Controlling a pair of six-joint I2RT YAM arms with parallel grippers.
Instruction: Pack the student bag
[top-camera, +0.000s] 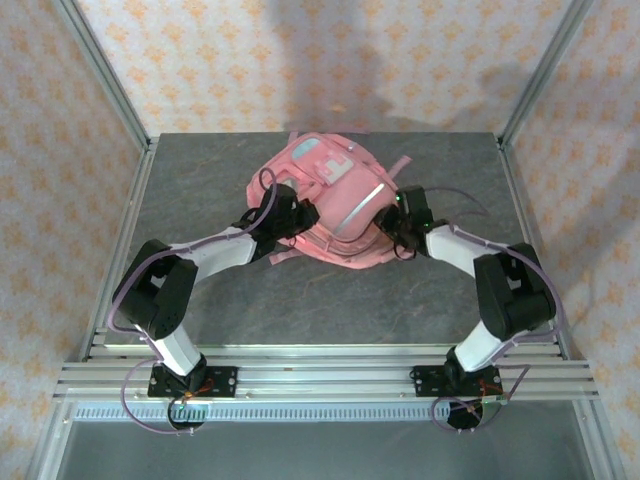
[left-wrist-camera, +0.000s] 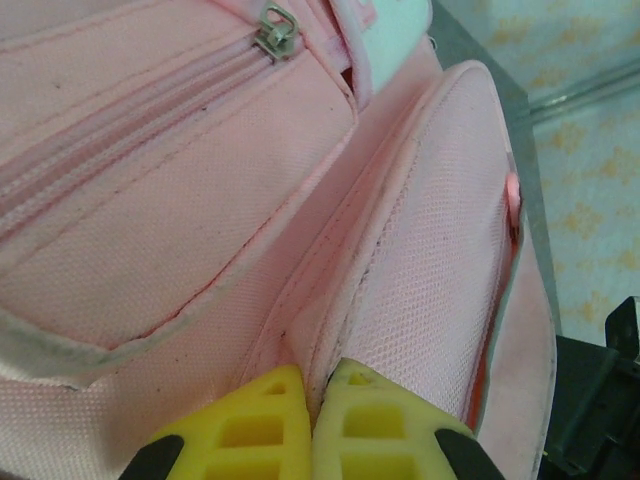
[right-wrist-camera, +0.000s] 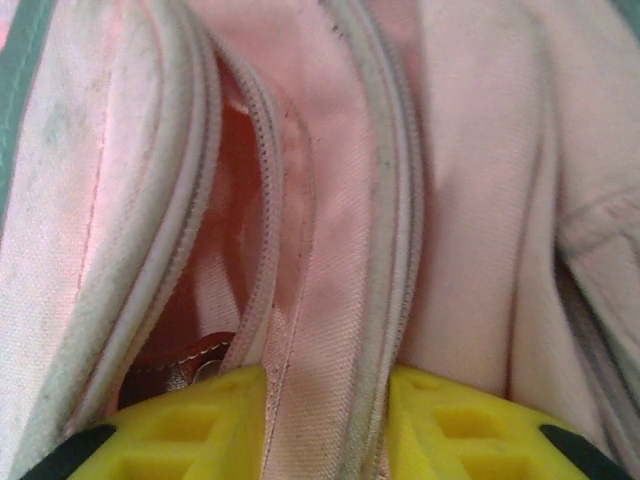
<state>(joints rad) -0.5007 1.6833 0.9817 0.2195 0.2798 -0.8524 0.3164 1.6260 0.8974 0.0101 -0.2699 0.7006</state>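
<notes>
At the near-left flank of the student bag (top-camera: 330, 205), my left end effector (left-wrist-camera: 312, 400) is pressed closed against a seam. I can't tell whether it has caught any fabric. On the near-right flank, my right end effector (right-wrist-camera: 325, 420) clamps a piped zipper edge. The bag lies mid-desk (top-camera: 300, 300). It looks soft and saggy, so seams or straps should hold best. I see no legible writing.
</notes>
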